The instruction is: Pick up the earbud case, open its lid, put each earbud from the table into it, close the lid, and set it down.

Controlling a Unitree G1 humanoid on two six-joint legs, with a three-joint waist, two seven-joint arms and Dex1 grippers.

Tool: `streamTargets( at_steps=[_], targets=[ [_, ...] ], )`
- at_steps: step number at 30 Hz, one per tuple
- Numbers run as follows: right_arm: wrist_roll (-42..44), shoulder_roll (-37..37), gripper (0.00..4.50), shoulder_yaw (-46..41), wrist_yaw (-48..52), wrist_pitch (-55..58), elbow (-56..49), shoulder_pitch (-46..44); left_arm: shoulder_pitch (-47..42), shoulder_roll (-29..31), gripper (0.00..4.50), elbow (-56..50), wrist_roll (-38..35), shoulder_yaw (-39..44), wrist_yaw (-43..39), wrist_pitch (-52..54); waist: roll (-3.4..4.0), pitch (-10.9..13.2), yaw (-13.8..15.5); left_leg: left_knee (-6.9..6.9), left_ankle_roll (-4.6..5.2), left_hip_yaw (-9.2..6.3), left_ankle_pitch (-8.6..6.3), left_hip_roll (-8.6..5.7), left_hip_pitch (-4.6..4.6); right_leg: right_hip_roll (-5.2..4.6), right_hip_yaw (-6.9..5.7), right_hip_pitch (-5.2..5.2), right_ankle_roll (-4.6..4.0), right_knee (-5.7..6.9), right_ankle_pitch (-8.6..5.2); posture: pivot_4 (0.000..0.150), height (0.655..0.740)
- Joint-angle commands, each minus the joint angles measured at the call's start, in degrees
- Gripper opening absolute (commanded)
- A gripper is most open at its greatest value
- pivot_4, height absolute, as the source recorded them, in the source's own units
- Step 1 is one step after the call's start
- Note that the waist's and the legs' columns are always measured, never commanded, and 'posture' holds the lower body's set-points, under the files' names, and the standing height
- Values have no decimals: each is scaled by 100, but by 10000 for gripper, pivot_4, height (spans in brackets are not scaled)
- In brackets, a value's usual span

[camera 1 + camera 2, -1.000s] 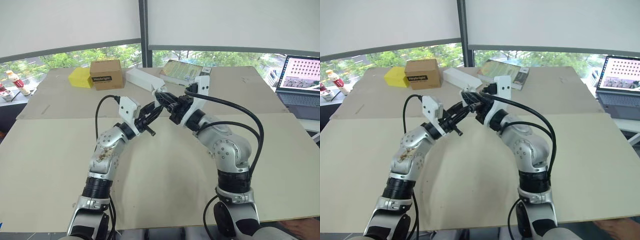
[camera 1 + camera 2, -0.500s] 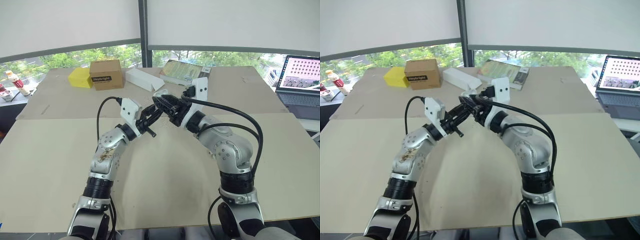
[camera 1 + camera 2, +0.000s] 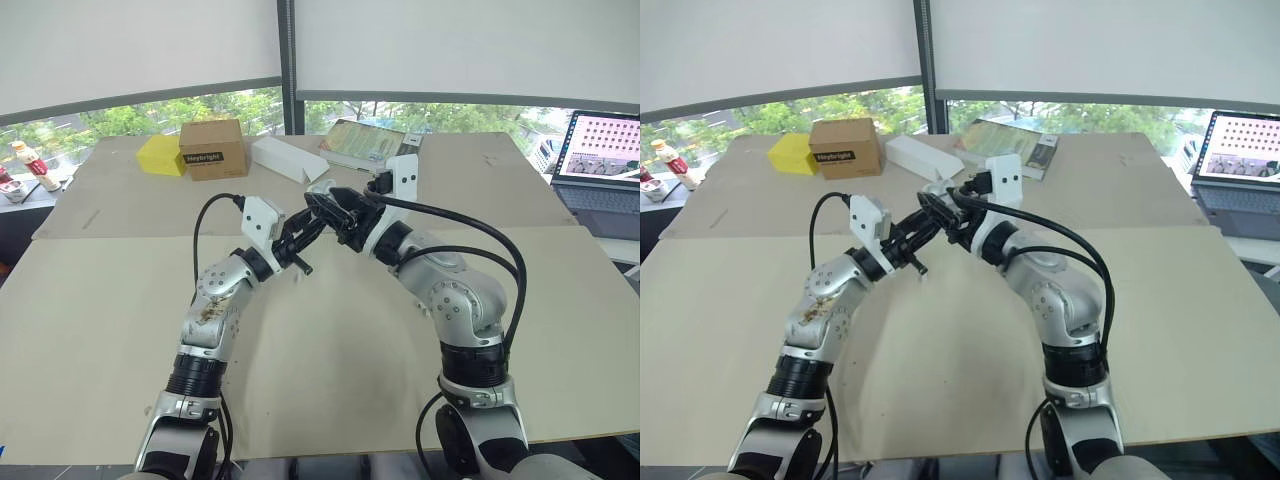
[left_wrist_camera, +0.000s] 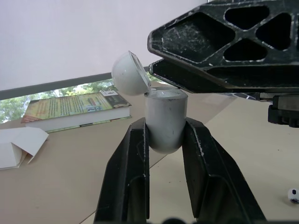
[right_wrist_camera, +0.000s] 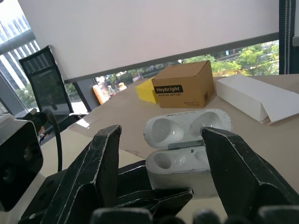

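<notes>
My left gripper (image 3: pixel 316 217) is shut on the body of the white earbud case (image 4: pixel 165 119), holding it upright above the table's middle. The case's lid (image 4: pixel 129 73) is swung open, and the two sockets inside the case (image 5: pixel 184 163) look empty. My right gripper (image 3: pixel 336 205) is open, with one finger on each side of the case and not touching it. A small white earbud (image 4: pixel 292 195) lies on the table below the grippers.
Along the table's far side stand a brown cardboard box (image 3: pixel 212 148), a yellow object (image 3: pixel 162 155), a white carton (image 3: pixel 288 158) and a book (image 3: pixel 362 142). A laptop (image 3: pixel 604 160) sits at the far right and a small bottle (image 3: pixel 33 165) at the far left.
My right gripper has opened wider. The white lid now shows open above my left gripper. Almost nothing has moved in the last half second.
</notes>
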Motion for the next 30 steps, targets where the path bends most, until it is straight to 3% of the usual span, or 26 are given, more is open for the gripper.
streamTargets(
  at_steps=[1,9,15,19,23,24,27,30],
  targets=[
    [107,49,30387,-147,-41,-159,-85,-85,-82,-2,5017,-225,-69,48,-26,-195,0,0,1,0,0,0,0,0,0,0,0,0,0,0,0,1500,7400],
    [486,135,30387,-629,-64,-377,-123,-390,-126,79,5017,-135,-206,218,7,-17,0,0,-2,-1,0,0,0,0,0,0,0,-1,0,-1,0,1500,7400],
    [811,-372,30387,-951,94,-197,-137,-674,-192,498,5017,-178,-472,823,177,252,0,0,-5,-2,1,-1,0,1,1,1,-1,0,0,-1,0,1500,7400],
    [533,-1099,30387,-583,410,14,-8,-385,-101,997,5017,-157,-479,1187,190,315,1,1,-15,-7,3,0,-2,2,2,1,-1,-1,0,-1,0,1500,7400],
    [241,-1290,30387,-90,477,9,11,40,112,1223,5017,-246,-457,1334,208,352,1,1,-15,-14,6,4,-3,2,11,1,1,7,0,-8,0,1500,7400],
    [78,-1291,35590,131,487,-75,-14,193,184,1255,5017,-297,-441,1354,226,355,1,1,-16,-15,6,5,-3,3,11,1,2,6,0,-8,0,1500,7400],
    [-448,-1204,44840,852,489,-397,-32,588,352,1276,5017,-449,-420,1387,332,384,1,1,-18,-16,5,5,-3,5,10,1,3,4,0,-8,0,1500,7400],
    [-870,-990,44840,1215,318,-629,127,838,458,1267,5017,-573,-418,1380,408,415,1,1,-17,-16,0,5,0,5,8,1,4,0,0,-7,0,1500,7400]
  ],
)
